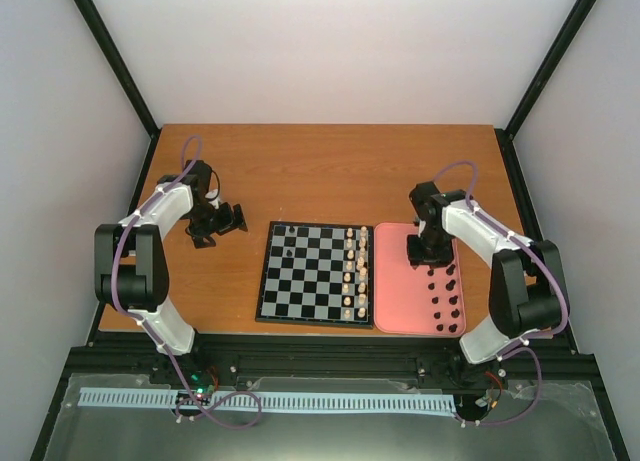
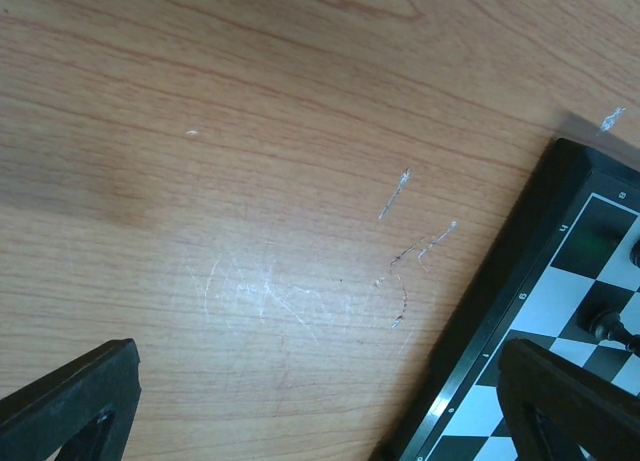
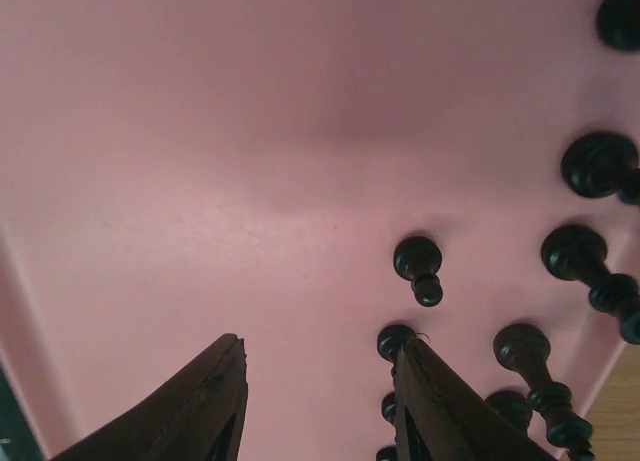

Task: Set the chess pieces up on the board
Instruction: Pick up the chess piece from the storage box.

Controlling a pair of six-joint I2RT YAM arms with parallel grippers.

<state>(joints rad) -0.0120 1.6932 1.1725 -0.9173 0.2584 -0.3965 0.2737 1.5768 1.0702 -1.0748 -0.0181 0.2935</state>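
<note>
Right black two-finger gripper (image 3: 320, 346) hovers over the far end of the pink rectangular tray (image 3: 250, 131), jaws apart, empty. Tiny black chess pieces (image 3: 418, 266) sit along the tray's right edge; the black-and-grey checked board (image 1: 305, 286) holds few. Judgement: centre on one pawn, descend straight, close gently. Left gripper (image 1: 220, 226) is wide open off the board's far left corner.

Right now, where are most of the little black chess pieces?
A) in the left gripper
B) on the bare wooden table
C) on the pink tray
C: most black chess pieces stand on the pink tray; only a few are on the board.
</note>
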